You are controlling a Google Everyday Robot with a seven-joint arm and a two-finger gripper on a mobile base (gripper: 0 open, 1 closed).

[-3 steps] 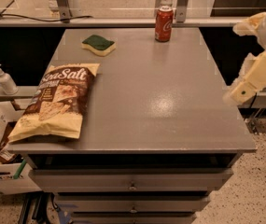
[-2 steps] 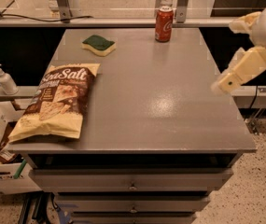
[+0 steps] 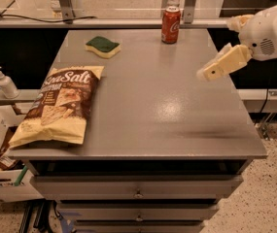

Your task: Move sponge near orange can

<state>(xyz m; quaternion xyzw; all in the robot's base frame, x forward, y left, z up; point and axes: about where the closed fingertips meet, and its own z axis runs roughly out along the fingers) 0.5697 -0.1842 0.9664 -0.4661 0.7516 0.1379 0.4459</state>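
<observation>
The sponge (image 3: 102, 46), dark green on top with pale yellow foam below, lies flat at the far left of the grey table (image 3: 157, 106). The orange can (image 3: 171, 25) stands upright at the table's far edge, right of centre, well apart from the sponge. My gripper (image 3: 210, 73) comes in from the right on a cream arm and hovers over the table's right side, level with the middle, far from both sponge and can.
A large Sea Salt chip bag (image 3: 58, 106) lies along the table's left front. A soap dispenser (image 3: 4, 83) and a white box (image 3: 2, 178) sit off the table to the left. Drawers run below the front edge.
The arm has swung leftward and toward the table's far edge, bringing the gripper from beyond the right edge to above the table's right side. Sponge, can and bag have not moved.
</observation>
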